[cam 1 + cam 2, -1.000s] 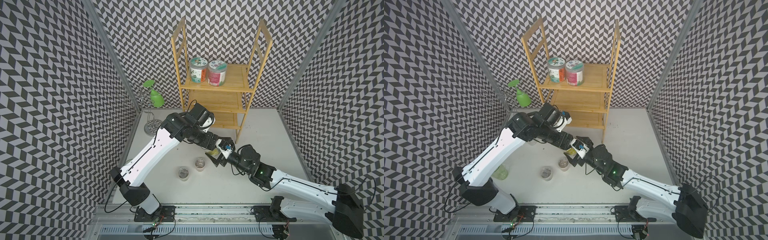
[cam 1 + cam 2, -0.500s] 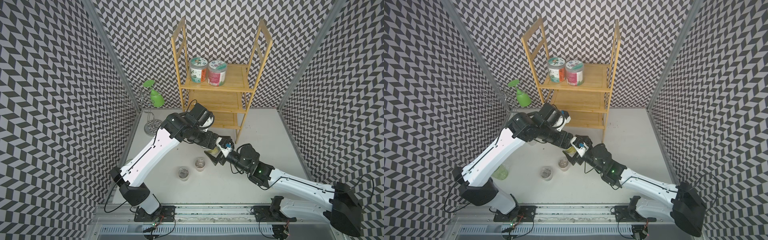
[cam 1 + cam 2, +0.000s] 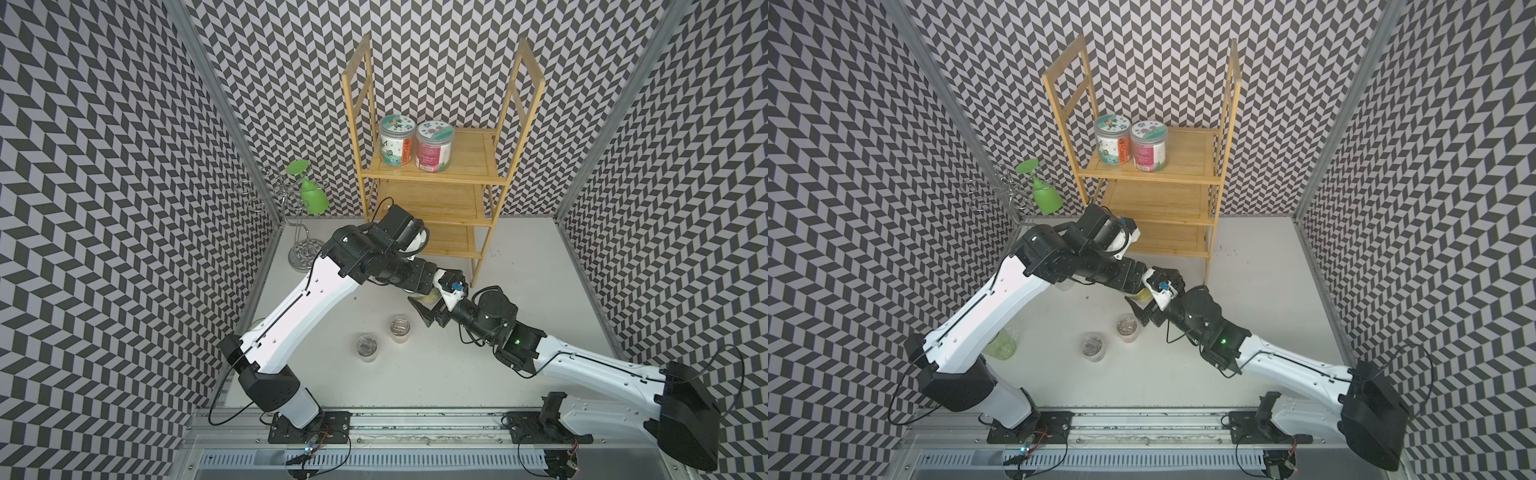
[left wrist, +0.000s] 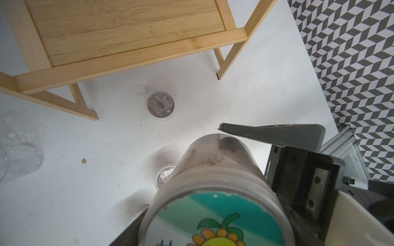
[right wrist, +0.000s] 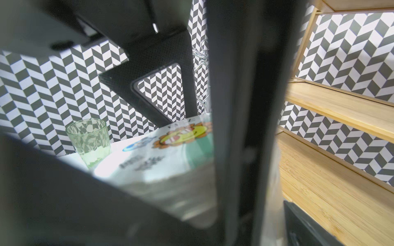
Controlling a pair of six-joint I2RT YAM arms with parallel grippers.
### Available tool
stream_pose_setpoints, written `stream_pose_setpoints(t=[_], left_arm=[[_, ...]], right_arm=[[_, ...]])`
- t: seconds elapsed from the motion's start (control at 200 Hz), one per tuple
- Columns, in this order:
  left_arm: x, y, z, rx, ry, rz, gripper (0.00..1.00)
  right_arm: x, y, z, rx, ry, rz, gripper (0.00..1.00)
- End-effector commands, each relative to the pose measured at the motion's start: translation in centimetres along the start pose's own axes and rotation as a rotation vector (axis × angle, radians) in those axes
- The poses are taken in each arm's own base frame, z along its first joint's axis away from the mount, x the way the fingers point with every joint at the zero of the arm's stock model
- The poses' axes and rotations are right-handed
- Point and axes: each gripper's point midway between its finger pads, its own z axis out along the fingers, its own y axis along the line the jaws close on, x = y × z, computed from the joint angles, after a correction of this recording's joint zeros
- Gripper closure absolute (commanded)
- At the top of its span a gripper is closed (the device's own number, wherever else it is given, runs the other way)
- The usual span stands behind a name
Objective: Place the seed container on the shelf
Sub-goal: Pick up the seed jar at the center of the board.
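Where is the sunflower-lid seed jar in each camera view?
Both top views: seed jar is a mostly hidden pale sliver in front of the bamboo shelf.
Left wrist: seed jar fills the foreground, lid toward camera.
Right wrist: seed jar blurred in the foreground, green glass beyond it.
Shared landmark: bamboo shelf, in every view.

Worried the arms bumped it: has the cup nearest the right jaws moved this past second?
No. The cup sits where it was, same gap to the shelf leg and the other cup.
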Motion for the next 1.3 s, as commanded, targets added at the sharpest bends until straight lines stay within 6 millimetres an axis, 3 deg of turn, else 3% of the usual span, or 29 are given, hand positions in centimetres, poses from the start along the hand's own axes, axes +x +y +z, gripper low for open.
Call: stream_pose_setpoints(t=[0.0,0.356,0.476,0.656,1.047,1.297], left_arm=[[1.5,-4.1,-1.9,0.161,0.033,0.063,0.31],[1.8,-4.8,-2.2,0.202,0.049,0.032,0.3],[1.9,-5.0,-2.3,0.213,0.053,0.025,0.28],[2.1,-4.9,-2.7,0.214,0.05,0.022,0.15],[1.9,-4.6,-3.3,0.202,0.024,0.018,0.01],[1.2,-3.2,-4.3,0.151,-0.032,-0.005,0.0]], right_arm=[[-0.9,-2.6,0.2,0.135,-0.04,0.047,0.01],[-0.7,-3.9,-0.3,0.212,-0.052,0.027,0.0],[-0.8,-4.3,-0.4,0.228,-0.055,0.014,0.1],[-1.0,-4.8,-0.8,0.247,-0.065,0.008,0.21],[-1.2,-4.5,-1.2,0.228,-0.078,0.002,0.32],[-1.0,-4.3,-1.5,0.215,-0.072,0.002,0.32]])
